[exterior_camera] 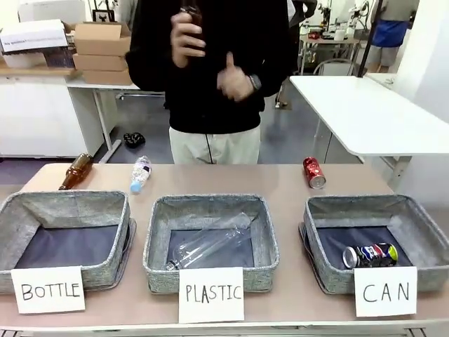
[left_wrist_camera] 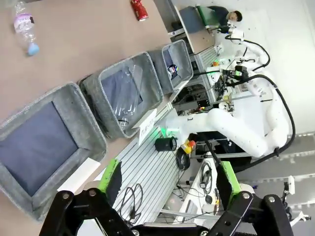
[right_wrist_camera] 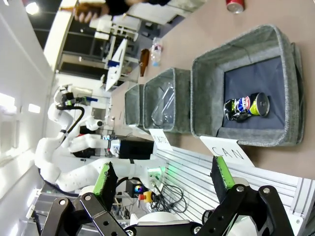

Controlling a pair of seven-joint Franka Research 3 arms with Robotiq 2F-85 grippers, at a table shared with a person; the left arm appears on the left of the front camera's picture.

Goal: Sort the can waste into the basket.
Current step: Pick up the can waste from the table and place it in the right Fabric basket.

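Observation:
The silver can (exterior_camera: 370, 255) with dark multicolour print lies on its side in the grey basket (exterior_camera: 421, 232) signed "CAN" at the right; the same can (right_wrist_camera: 246, 106) and basket (right_wrist_camera: 206, 88) fill the right wrist view. The red can (exterior_camera: 313, 172) lies on the table behind that basket, and shows as red can (left_wrist_camera: 139, 9) and red can (right_wrist_camera: 235, 5) in the wrist views. No arm appears in the front view. My left gripper (left_wrist_camera: 170, 184) is open and empty, held off the table's near edge. My right gripper (right_wrist_camera: 163, 178) is open and empty too.
The middle basket (exterior_camera: 158, 239) signed "PLASTIC" holds a clear plastic bottle (exterior_camera: 210, 243). The left basket (exterior_camera: 14, 225) signed "BOTTLE" is bare. A brown glass bottle (exterior_camera: 75, 170) and a small plastic bottle (exterior_camera: 140, 173) lie behind them. A person (exterior_camera: 210, 70) stands at the far side holding a brown bottle.

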